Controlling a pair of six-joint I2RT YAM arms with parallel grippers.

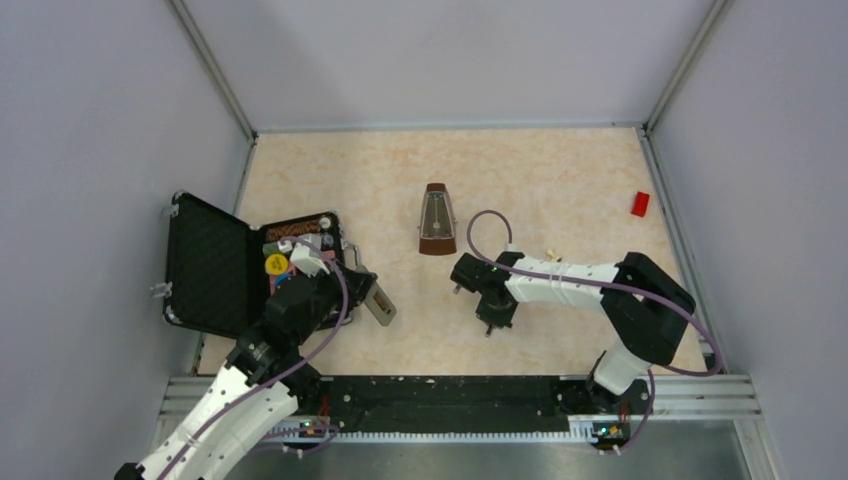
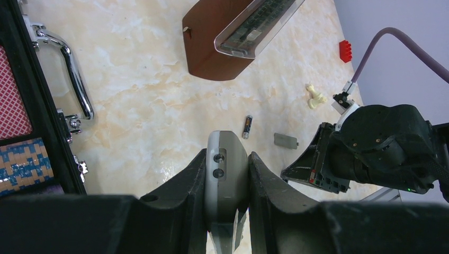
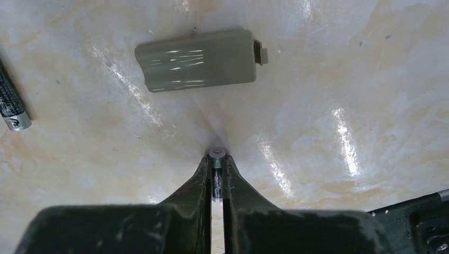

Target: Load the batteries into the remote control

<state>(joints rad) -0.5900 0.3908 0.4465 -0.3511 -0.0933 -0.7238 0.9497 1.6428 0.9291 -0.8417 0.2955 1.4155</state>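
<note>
My left gripper [image 2: 227,156] is shut on the remote control [image 2: 229,180], gripping its grey back edge-on; in the top view the remote [image 1: 379,303] sticks out to the right of the gripper [image 1: 352,287], beside the open case. My right gripper [image 3: 216,161] is shut on one battery [image 3: 216,180], a thin dark cylinder with its metal end poking out at the fingertips, low over the table. The second battery [image 3: 10,103] lies on the table to the left and also shows in the left wrist view [image 2: 247,127]. The right gripper [image 1: 493,322] is right of the remote.
The flat grey cover piece [image 3: 198,59] lies just beyond the right fingertips. A brown metronome [image 1: 437,220] lies at the table's middle. An open black case [image 1: 210,265] is at the left. A red brick [image 1: 640,203] and a small cream piece [image 2: 316,97] are at the right.
</note>
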